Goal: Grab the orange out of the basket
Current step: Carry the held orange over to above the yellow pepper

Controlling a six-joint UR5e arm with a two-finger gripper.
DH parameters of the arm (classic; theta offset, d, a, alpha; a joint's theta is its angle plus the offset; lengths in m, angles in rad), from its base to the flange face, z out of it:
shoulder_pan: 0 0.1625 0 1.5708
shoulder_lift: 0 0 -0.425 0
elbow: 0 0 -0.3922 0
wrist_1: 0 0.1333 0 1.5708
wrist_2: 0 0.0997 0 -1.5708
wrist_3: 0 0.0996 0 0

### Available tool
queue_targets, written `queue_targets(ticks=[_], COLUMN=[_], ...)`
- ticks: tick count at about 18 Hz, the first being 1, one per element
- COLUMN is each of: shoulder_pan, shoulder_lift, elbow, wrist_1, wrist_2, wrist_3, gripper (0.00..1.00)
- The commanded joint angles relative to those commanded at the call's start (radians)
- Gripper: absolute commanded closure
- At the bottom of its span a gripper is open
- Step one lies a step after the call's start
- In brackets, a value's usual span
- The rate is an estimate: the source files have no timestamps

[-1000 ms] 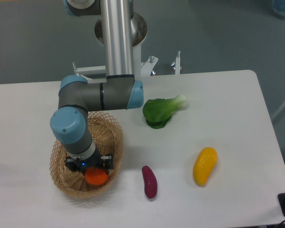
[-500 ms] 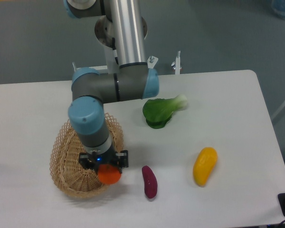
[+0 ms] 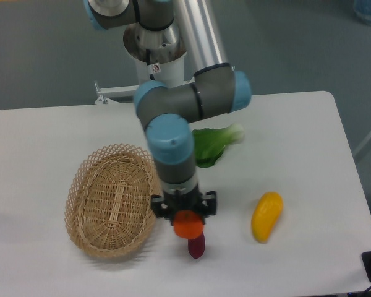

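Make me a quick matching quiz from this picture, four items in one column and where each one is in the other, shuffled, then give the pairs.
Things:
1. orange
2. basket
3. yellow fruit
4. green leafy vegetable

Places:
A. on the table, right of the gripper
B. held in the gripper
C. partly behind the arm
D. on the table, left of the gripper, with nothing inside

Pairs: 1-B, 2-D, 3-A, 4-C

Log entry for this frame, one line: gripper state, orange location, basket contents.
gripper: shut on orange | orange: outside basket, held over purple vegetable | basket: no fruit inside | task: orange picked
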Motion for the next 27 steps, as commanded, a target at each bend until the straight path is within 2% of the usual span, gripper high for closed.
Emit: queue_targets(ticks=[2, 5, 9, 13, 21, 27], shoulder_pan=[0.052, 0.097, 0.14, 0.177, 0.18, 0.187], shoulder_lift=[0.0, 0.006, 0.006, 0.006, -0.003, -0.003], elbow=[0.006, 0.006, 0.006, 0.006, 0.069, 0.078], wrist_1=[-0.005, -0.015, -0.015, -0.031, -0.129, -0.133], wrist_2=[-0.029, -0.034, -0.031, -0.032, -0.034, -0.029], wrist_3=[0.113, 0.209, 0.417, 0.548, 0.574, 0.605], gripper=[0.37, 0.37, 0.37, 0.37, 0.37, 0.37])
